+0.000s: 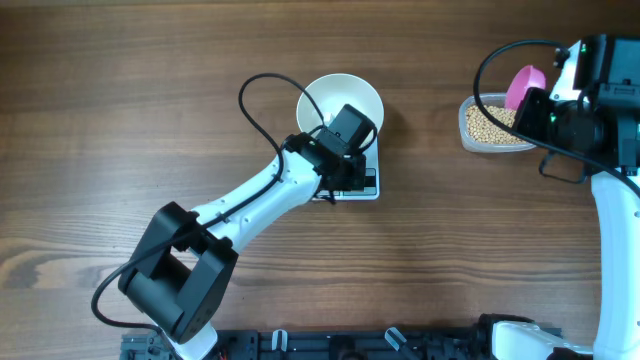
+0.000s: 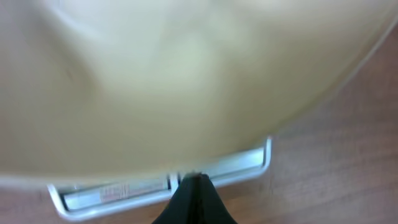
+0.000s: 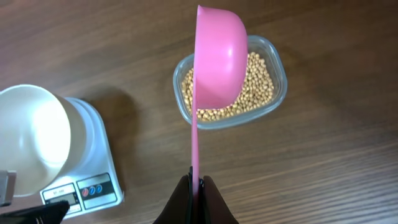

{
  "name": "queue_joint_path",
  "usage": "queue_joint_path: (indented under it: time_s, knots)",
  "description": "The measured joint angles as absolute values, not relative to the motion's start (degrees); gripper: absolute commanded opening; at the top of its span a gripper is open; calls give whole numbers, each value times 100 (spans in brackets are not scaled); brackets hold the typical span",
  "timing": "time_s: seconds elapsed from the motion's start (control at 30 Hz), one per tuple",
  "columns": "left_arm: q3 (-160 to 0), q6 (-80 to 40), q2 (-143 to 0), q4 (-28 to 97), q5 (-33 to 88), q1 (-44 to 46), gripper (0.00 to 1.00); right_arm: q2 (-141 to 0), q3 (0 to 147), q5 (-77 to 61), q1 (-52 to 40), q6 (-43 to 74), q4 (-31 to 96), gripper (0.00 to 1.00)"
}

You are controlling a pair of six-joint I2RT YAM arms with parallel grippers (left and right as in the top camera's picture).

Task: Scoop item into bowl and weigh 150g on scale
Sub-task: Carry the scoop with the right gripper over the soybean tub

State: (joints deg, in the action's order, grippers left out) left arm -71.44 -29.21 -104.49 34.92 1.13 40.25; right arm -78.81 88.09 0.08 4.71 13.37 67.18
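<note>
Your right gripper (image 3: 197, 186) clenched the pink scoop (image 3: 219, 62) by its handle, cup on edge above the beans (image 3: 258, 87) in their tub (image 3: 281, 78). Your left gripper (image 2: 194, 186), shut and empty, sat at the front of the scale (image 3: 99, 168), possibly touching it, below the bowl (image 3: 62, 118). Pressing there would have skewed the weight; a tilted scoop would spill.

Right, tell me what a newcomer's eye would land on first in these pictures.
The pink scoop stands out first. The right gripper pinches it by the handle, above the clear tub of tan beans at the table's right side. Next comes the white bowl sitting on the scale mid-table, with the shut left gripper at the scale's front edge.
</note>
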Motion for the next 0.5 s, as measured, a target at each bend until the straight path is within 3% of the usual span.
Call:
queue_joint_path:
  time_s: [0.5]
  knots:
    - [-7137,-2919,-10733,3245,-126,4152,4,-7881,8809,8,471,1337,6665,4]
